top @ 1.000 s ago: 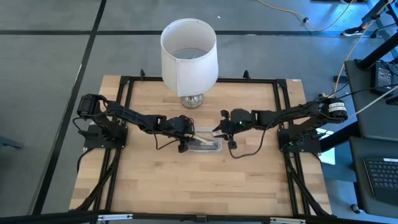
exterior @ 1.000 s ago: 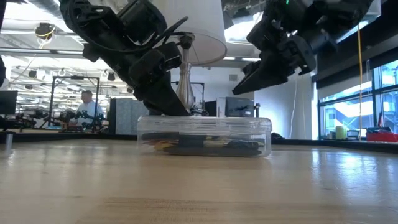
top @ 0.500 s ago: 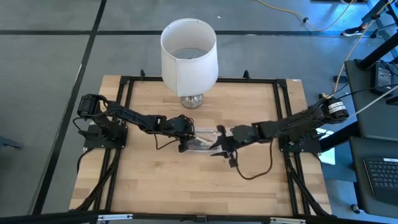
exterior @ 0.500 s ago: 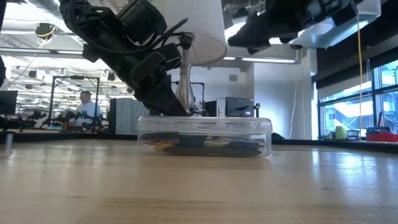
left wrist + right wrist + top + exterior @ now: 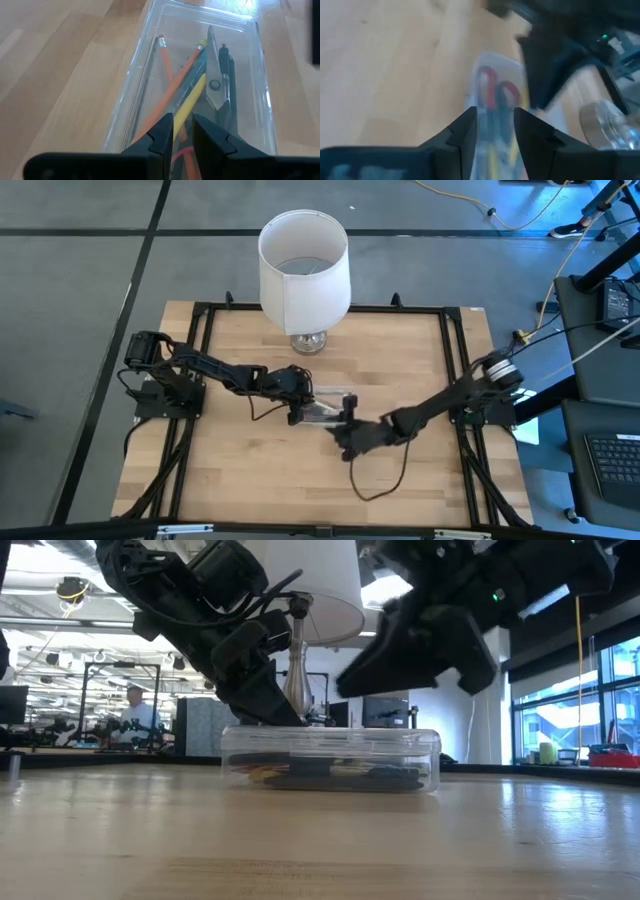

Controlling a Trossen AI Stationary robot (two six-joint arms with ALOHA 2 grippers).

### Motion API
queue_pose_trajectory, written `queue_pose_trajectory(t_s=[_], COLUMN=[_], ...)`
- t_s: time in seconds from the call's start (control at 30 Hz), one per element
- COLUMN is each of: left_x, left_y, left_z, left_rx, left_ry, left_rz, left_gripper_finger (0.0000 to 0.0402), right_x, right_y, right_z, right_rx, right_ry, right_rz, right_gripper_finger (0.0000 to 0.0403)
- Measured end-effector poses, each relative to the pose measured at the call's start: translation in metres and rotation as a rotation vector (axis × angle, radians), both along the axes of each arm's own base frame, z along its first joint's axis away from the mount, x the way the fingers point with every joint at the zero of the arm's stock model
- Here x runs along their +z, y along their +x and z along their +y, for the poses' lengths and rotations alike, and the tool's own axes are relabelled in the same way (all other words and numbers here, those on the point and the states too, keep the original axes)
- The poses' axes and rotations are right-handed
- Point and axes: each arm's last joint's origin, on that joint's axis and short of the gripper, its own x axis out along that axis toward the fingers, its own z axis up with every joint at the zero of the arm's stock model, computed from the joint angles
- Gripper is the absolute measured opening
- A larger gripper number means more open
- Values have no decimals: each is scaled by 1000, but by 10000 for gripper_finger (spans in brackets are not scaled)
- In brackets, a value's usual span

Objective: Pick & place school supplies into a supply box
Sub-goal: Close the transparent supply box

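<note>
Both grippers at the clear supply box point(image 5: 325, 411), mid-table.
R gripper point(image 5: 347, 436) sits nearest the front edge, just by the box's front-right end, fingers point(image 5: 465, 131) apart w/ nothing between. Box holds orange pencil point(image 5: 167, 70), yellow pencil point(image 5: 192, 97), scissors point(image 5: 214, 75), dark pen point(image 5: 227, 75). L gripper point(image 5: 182, 131) over the box's left end, fingers narrow, prob. not gripping anything. Lamp point(image 5: 303, 275) at back edge.

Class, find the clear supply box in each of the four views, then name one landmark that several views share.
High view: supply box at table centre, between both arms.
Low view: centre, on the tabletop.
Left wrist view: fills the middle.
Right wrist view: centre, blurred.
Shared landmark: lamp base, behind the box.
</note>
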Motion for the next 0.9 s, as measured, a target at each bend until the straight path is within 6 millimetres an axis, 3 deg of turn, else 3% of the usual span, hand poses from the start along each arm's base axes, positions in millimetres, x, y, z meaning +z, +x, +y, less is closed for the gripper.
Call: queue_pose_trajectory(t_s=[0.23, 0.37, 0.9], left_x=[0, 0, 0], left_y=[0, 0, 0], left_z=[0, 0, 0], left_rx=[1, 4, 11], left_ry=[0, -2, -8], left_rz=[-1, -1, 1], left_gripper_finger=[60, 62, 61], right_x=[-21, -33, -44], right_y=[28, 33, 32], right_z=[27, 36, 24], right_rx=[-14, -28, -185], right_ry=[-12, -7, 10], right_rz=[114, 165, 188], right_gripper_finger=[133, 133, 133])
